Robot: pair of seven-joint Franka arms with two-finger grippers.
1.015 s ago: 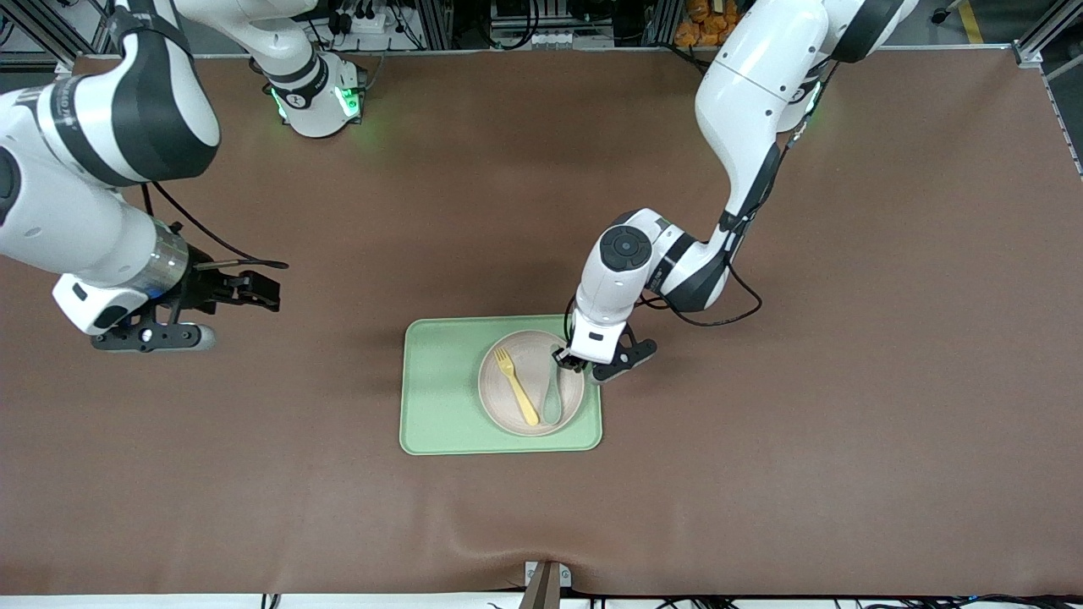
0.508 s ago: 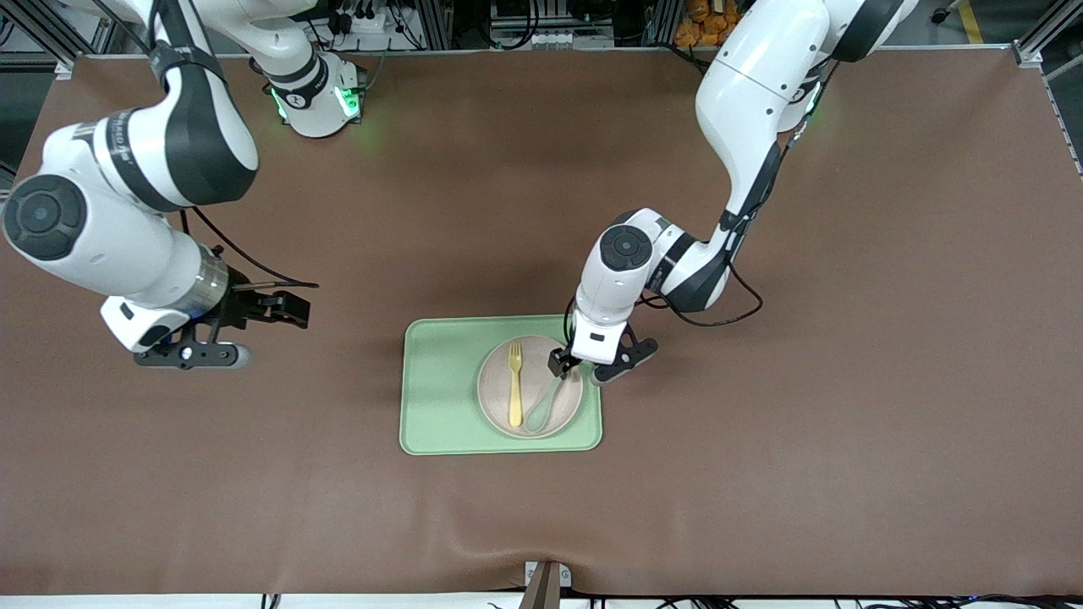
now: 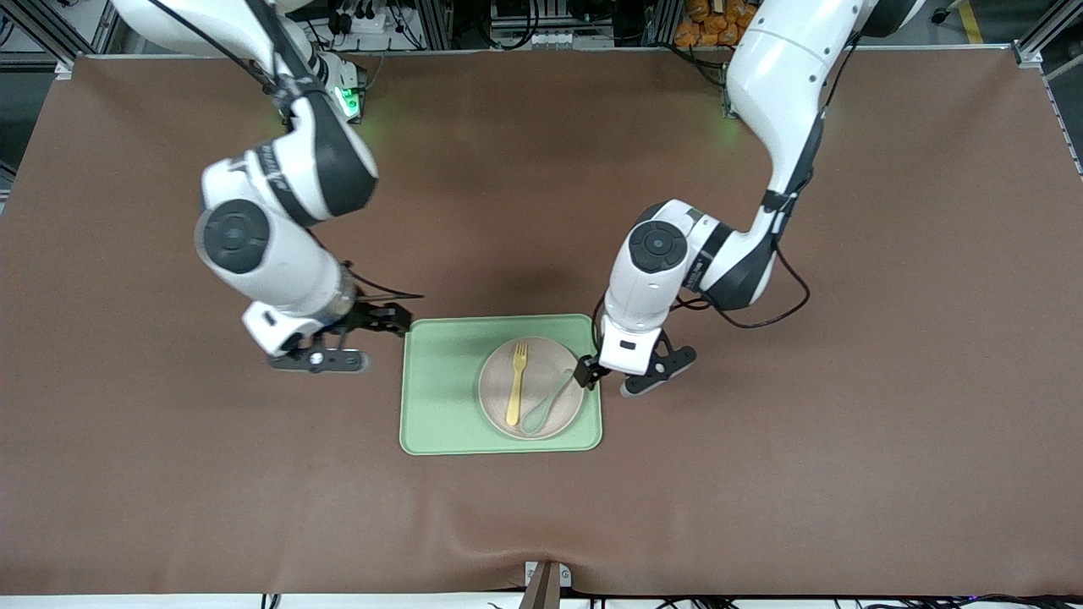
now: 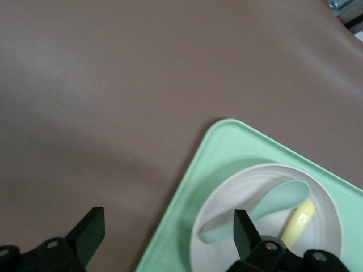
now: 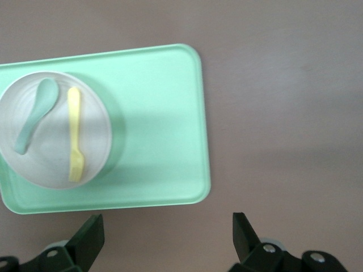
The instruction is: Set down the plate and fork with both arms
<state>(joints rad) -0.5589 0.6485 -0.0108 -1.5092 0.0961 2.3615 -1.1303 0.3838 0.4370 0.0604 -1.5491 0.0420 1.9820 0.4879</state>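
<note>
Plate (image 3: 531,388) with fork (image 3: 516,383) and teal spoon (image 3: 547,403) on it, resting on the green tray (image 3: 440,389), toward the tray's left-arm end

Fork lies along the 12-to-6 line of the plate, tines at 12; the spoon runs from 2 o'clock toward 6 beside it. Left gripper (image 3: 585,373) hovers over the plate's rim at 3 o'clock, fingers spread, holding nothing. Right gripper (image 3: 391,320) hangs over the brown table (image 3: 846,423) just at the tray's 10 o'clock corner, fingers spread wide, empty
</note>
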